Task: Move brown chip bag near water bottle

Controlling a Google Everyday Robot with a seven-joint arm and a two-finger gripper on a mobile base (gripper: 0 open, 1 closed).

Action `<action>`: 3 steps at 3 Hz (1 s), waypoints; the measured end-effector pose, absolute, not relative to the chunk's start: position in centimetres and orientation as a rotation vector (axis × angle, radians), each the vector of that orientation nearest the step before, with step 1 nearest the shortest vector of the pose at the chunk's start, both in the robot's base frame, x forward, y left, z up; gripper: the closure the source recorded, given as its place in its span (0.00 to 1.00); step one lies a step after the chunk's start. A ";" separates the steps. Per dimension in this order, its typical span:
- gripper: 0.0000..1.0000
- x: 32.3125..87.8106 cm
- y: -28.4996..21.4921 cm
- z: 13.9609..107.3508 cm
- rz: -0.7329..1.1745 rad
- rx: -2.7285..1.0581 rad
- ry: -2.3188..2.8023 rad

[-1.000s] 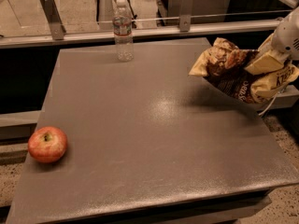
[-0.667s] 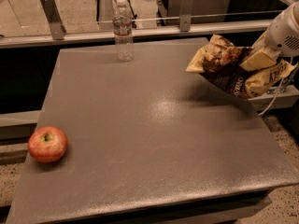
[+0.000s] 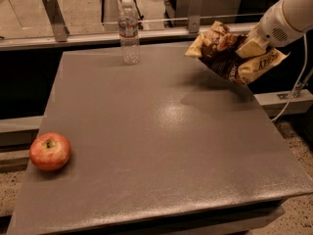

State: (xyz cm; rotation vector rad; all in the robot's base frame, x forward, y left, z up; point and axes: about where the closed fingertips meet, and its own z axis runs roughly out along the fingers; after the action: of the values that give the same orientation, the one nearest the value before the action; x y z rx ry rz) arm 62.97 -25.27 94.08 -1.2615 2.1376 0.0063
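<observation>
Over the far right edge of the desk (image 3: 161,146), the pincer (image 3: 254,42) at the end of the white arm (image 3: 293,11) is clamped on the brown chip bag (image 3: 230,58), holding it crumpled and tilted in the air, clear of the surface, with its shadow below. At the far edge, left of the bag and well apart from it, the water bottle (image 3: 129,31) stands upright. An apple (image 3: 50,151) sits near the front left corner

Glare; shadow under upper-right claw's (image 3: 255,44) bag (image 3: 227,60)
</observation>
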 end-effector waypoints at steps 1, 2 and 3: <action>1.00 66.6 -23.8 93.6 0.023 -1.218 2.108; 1.00 69.9 -22.7 93.0 0.040 -1.147 2.107; 1.00 72.2 -21.1 92.7 0.062 -1.098 2.110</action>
State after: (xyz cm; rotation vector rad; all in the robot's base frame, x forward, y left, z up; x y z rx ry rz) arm 72.18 -21.08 92.72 -1.0979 2.1096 0.0622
